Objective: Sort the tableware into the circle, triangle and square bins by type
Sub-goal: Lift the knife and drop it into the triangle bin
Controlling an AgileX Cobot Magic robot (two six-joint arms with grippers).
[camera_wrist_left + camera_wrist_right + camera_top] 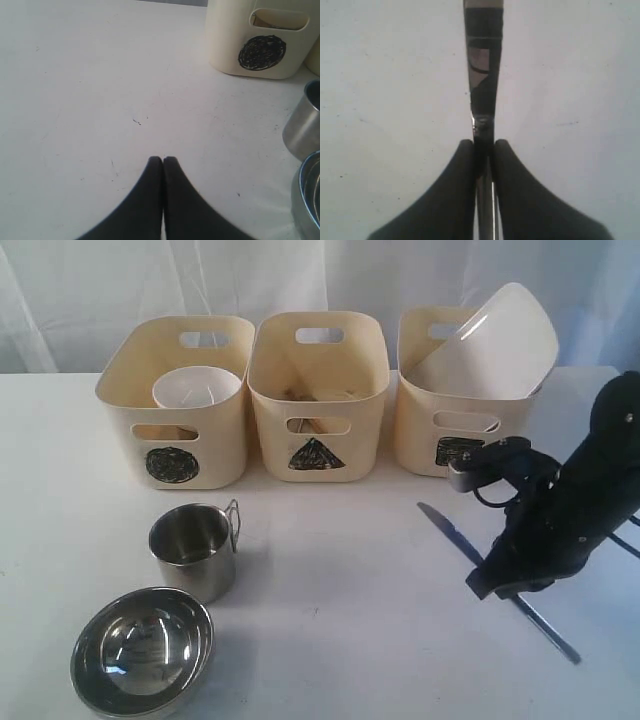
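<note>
Fingers (461, 170) of my right gripper (484, 146) are pinched nearly together on a flat steel table knife (482, 75), one black pad on either side of it, so the jaws stand only as far apart as the knife is wide there. Its long axis runs straight out between the fingertips: one part reaches ahead of them, the rest passes back under my wrist (whether it is clear of the white table (330, 570) I cannot tell).

That line is what the coming move turns on, I judge. Followed past the far tip, it leads roughly to the cream plastic bin marked with a black triangle (275, 430), well apart from the fingers, where what look like wooden chopsticks (305, 395) lie. The cream bin marked with a square (415, 430), with a large white square plate (495, 345) leaning in it, stands nearer and just to one side of that line. So the carry looks like a lift and a run along the knife's own length, tip clearing the rim first.

My left gripper (163, 161) is closed on nothing above bare table, with the steel handled mug (192, 545) and round steel bowl (143, 650) off to its side; for the knife, the right arm is plainly nearer.
</note>
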